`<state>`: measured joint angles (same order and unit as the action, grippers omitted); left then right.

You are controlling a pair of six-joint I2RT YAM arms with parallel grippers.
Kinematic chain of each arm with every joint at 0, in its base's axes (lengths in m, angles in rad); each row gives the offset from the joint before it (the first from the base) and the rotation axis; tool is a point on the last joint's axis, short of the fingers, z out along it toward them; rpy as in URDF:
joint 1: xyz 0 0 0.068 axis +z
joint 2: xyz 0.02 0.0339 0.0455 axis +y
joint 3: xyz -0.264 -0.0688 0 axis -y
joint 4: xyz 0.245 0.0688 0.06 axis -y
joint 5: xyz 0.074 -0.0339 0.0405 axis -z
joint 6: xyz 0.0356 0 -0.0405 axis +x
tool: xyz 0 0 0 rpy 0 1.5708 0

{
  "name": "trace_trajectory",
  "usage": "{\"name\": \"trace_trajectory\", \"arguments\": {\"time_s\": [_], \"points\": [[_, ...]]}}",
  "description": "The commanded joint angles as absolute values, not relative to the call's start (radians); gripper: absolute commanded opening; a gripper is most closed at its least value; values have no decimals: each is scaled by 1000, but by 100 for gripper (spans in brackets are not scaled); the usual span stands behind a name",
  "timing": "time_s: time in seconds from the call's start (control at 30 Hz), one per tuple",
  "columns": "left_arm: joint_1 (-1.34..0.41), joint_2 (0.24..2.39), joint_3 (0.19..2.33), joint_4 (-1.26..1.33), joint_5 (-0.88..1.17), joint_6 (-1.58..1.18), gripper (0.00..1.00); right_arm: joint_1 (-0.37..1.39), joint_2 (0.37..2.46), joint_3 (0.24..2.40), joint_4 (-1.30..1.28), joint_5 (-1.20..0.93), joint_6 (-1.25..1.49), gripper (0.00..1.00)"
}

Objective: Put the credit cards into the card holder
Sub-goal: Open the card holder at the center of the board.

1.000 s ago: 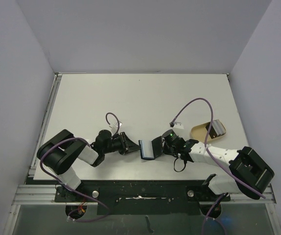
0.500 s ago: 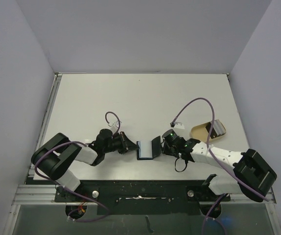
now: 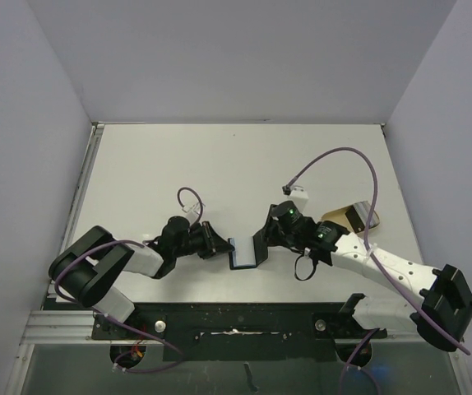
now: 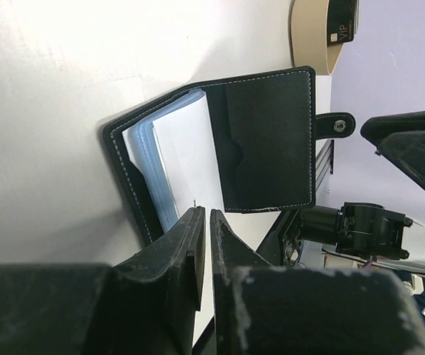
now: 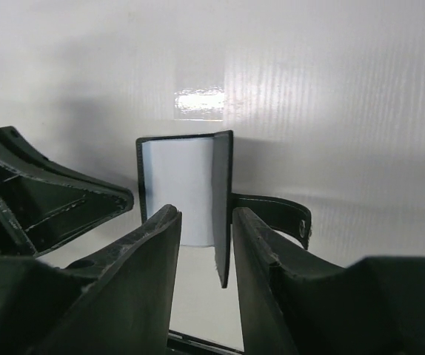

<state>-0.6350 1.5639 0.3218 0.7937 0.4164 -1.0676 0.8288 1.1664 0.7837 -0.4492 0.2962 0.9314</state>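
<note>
Nearest us, the left hand [image 4: 205, 214] has stayed at the left edge of the card holder [image 4: 264, 140] and narrowed to a thin slit; whether it pinches that edge we cannot tell. The holder lies open on the desk [image 3: 219, 164] between the hands, pale leaves showing, one black cover raised. The right hand [image 5: 205, 216] has released that cover and backed off, its fingers parted and empty. We judge it is about to go back to the raised cover and press it down.
</note>
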Motion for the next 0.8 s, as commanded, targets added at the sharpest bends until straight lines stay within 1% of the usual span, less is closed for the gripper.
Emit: {"name": "trace_trajectory", "arguments": {"time_s": [0.0, 0.17, 0.23, 0.3, 0.43, 0.53, 0.77], "points": [[-647, 1572, 386, 831, 442, -1054, 9, 858, 1203, 847, -427, 306, 898, 35], [-646, 1573, 384, 831, 445, -1058, 12, 864, 1299, 863, -428, 325, 906, 36], [-646, 1559, 374, 832, 443, -1061, 15, 860, 1331, 860, -430, 329, 907, 35], [-647, 1539, 364, 809, 427, -1057, 20, 859, 1355, 847, -429, 343, 906, 33], [-647, 1491, 369, 642, 360, -1004, 30, 848, 1384, 806, -402, 343, 904, 28], [-646, 1456, 372, 556, 316, -968, 38, 845, 1395, 783, -385, 344, 901, 27], [-644, 1370, 391, 358, 202, -902, 44, 832, 1410, 734, -346, 349, 906, 25]]}}
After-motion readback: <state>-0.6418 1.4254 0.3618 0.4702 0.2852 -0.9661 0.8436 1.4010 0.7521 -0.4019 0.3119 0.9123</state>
